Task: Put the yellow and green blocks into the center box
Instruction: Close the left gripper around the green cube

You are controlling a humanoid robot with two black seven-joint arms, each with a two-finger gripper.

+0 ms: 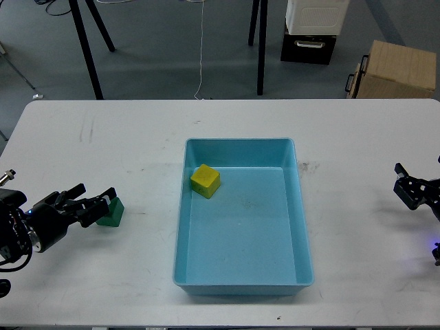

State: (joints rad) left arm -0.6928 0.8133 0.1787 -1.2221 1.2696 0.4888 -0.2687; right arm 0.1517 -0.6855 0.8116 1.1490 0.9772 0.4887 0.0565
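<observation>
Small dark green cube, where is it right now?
In the head view the small dark green cube sits on the white table, left of the light-blue plastic tray, at the left gripper fingertips.

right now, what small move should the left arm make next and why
Probably close the left gripper on the green block and lift. Its fingers look open right at the block, which sits on the table outside the light-blue tray, while the yellow block already lies inside it.

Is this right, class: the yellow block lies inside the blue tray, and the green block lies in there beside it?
Not quite. The yellow block is inside the blue tray, but the head view shows the green block outside it, on the white table at the left gripper.
</observation>
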